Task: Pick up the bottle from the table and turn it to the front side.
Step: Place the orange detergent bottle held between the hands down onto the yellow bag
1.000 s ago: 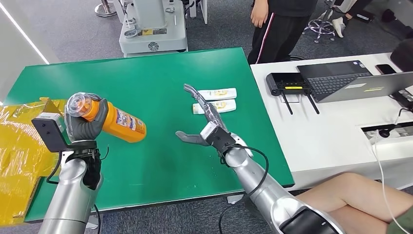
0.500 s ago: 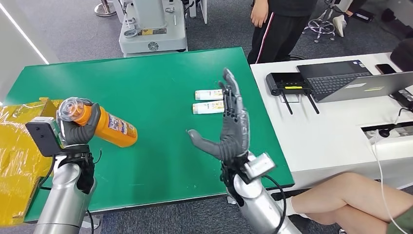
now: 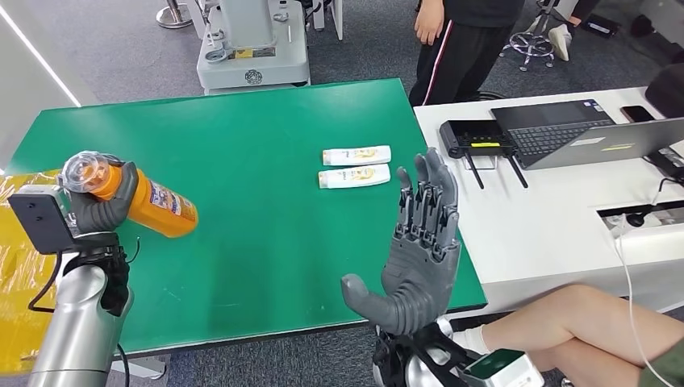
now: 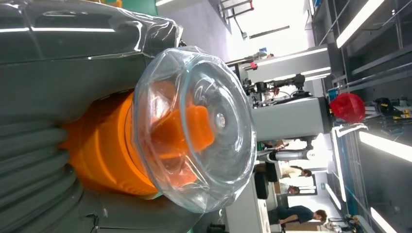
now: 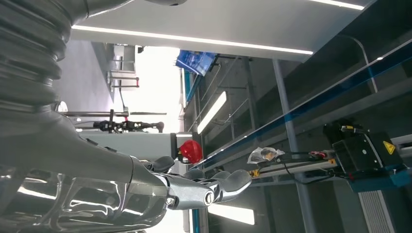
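1. The orange bottle (image 3: 145, 203) is held above the near-left part of the green table (image 3: 242, 153), off its surface, tilted with its clear domed cap (image 3: 86, 169) pointing up and to the left, its printed label facing up and right.
2. The left hand (image 3: 101, 211) grips the bottle around its neck, just below the cap; the left wrist view shows the clear cap (image 4: 194, 126) close up with the orange nozzle inside it and grey fingers (image 4: 73, 53) wrapped round the orange shoulder.
3. The right hand (image 3: 415, 250) is raised over the near-right edge of the green table, palm toward the camera, fingers close together and pointing up, holding nothing.
4. On the green table, right of its middle, two small white-and-yellow tubes (image 3: 355, 165) lie side by side, parallel, well apart from the bottle.
5. Yellow crinkled plastic (image 3: 20, 266) lies at the left end of the green table.
6. A white desk (image 3: 548, 218) butts against the right side of the green table, carrying a black router with antennas (image 3: 476, 139) and an open laptop (image 3: 581, 133).
7. Beyond the far edge of the green table stand a grey machine base (image 3: 254, 48) and a person in dark trousers (image 3: 456, 48), on grey carpet.
8. A person's bare knee (image 3: 581, 318) shows near the right front corner of the green table, below the white desk.
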